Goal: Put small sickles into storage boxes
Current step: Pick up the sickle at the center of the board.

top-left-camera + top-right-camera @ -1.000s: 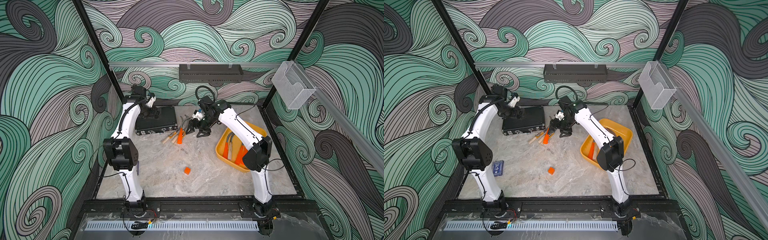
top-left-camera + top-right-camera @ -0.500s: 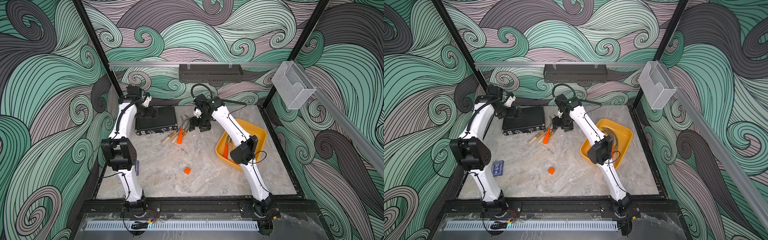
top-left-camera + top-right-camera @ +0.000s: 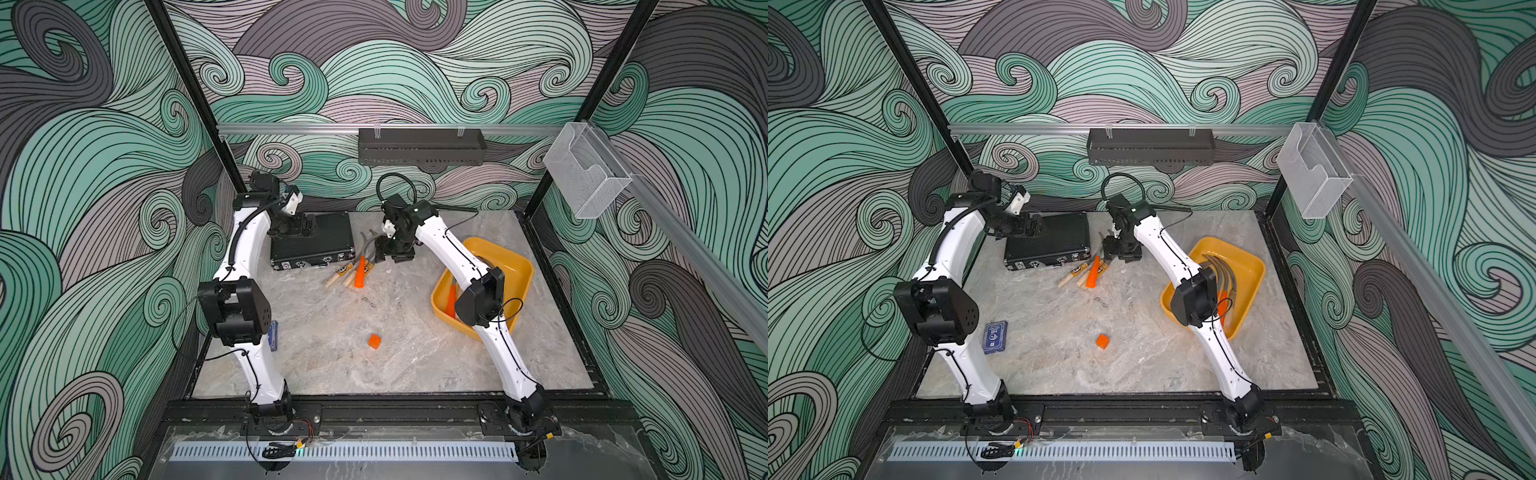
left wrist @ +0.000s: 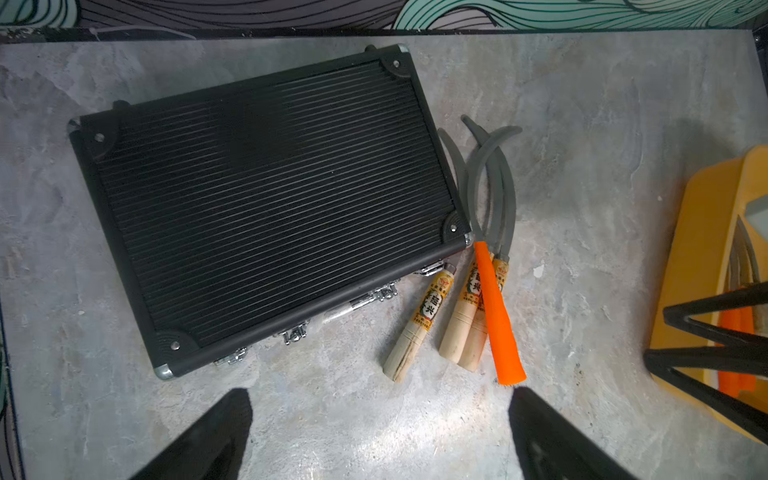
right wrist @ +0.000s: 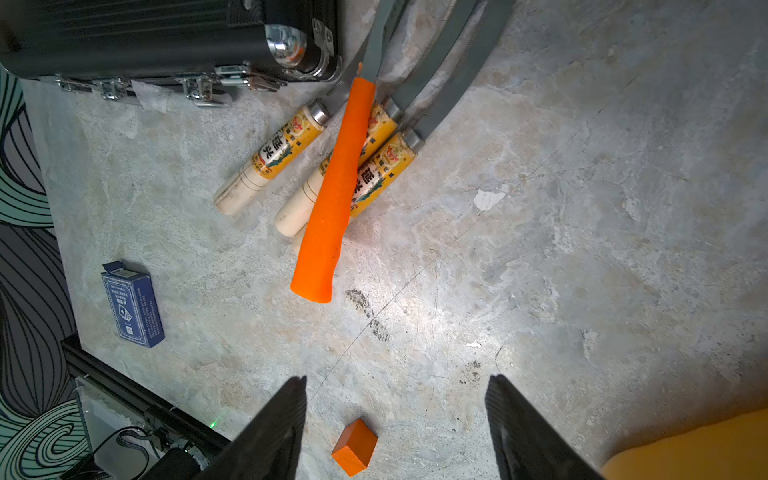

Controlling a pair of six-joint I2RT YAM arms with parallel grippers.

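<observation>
Right wrist view: right gripper is spread and empty, poised over the grey marbled tabletop near the loose pile. Four sickles are left out. One curved grey-bladed orange-handled sickle lies across two of the three pale labelled wooden-handled sickles, with the third just beside them. Their blades cross next to a corner of the black ribbed latched case. Shallow yellow plastic tray sits well apart on the right-arm side and already has stored sickles in it; the arm hides part, so no count. Left gripper is also spread wide and empty, up above the case and pile. Step in hand, I'd say: right arm picks the next sickle. Take the orange one first, since it's on top. Turn the jaws square to the handle axis and come down on the butt half, past the ends of the wooden handles, so both fingers reach the tabletop without pinching what's underneath. Close firmly; that long blade will likely want to tip. Lift straight up, then draw away from the case so the blade slips out of the crossed ones rather than dragging them. Small orange cube and blue card box aren't targets; steer clear.
</observation>
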